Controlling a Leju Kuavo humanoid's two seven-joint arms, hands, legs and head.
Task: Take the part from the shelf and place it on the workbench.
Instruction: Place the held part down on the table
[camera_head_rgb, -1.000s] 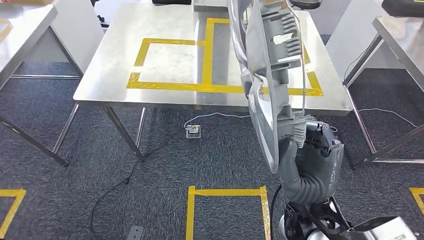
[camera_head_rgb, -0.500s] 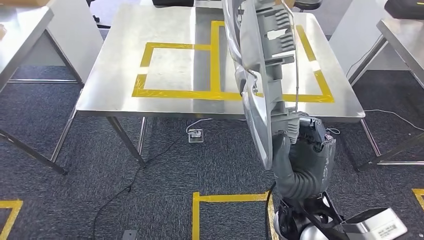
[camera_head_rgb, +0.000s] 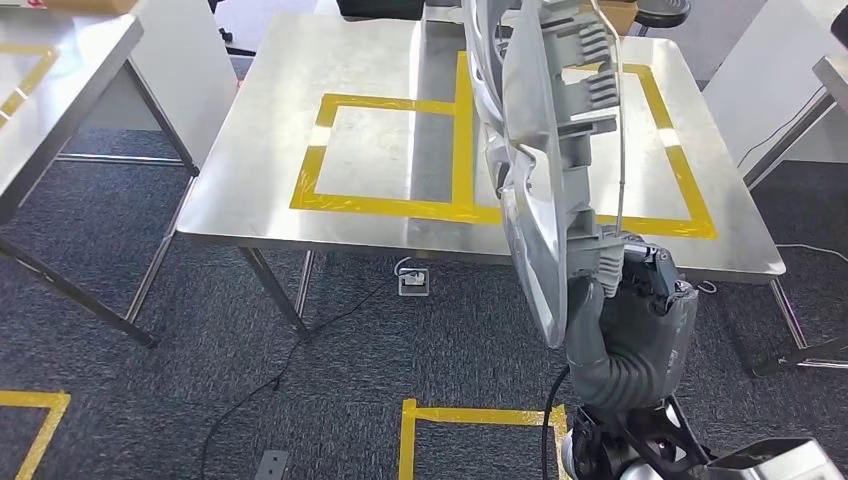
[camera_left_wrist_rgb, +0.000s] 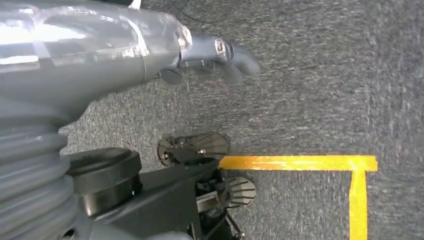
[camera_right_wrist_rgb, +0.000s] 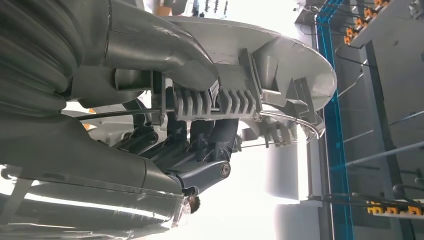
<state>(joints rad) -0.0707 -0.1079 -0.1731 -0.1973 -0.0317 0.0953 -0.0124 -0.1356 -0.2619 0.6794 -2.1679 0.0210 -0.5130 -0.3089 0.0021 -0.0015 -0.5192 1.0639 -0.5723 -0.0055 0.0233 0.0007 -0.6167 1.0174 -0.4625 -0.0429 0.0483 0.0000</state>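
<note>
One part (camera_head_rgb: 545, 170), a long grey moulded plastic piece, stands nearly upright in the right half of my head view, running from the top edge down toward lower centre-right; my right hand (camera_head_rgb: 615, 300) grips its lower end, thumb pressed against the ribbed back and the darker fingers wrapped round it; the part rises straight above the hand and hides part of the workbench (camera_head_rgb: 380, 215) behind it; the steel workbench, marked with yellow tape rectangles (camera_head_rgb: 385, 155), fills the upper middle of that frame, and the part is held in the air, not on it. My right wrist view adds what the head view cannot: the thumb (camera_right_wrist_rgb: 165, 52) lying on the ribbed side of the part's pale shell and the fingers (camera_right_wrist_rgb: 200, 150) hooked under its toothed ribs and a thin wire rod. My left wrist view gives the left hand (camera_left_wrist_rgb: 220, 55) over grey carpet near a yellow floor tape (camera_left_wrist_rgb: 300, 162); it holds nothing, its fingers loosely bent.
</note>
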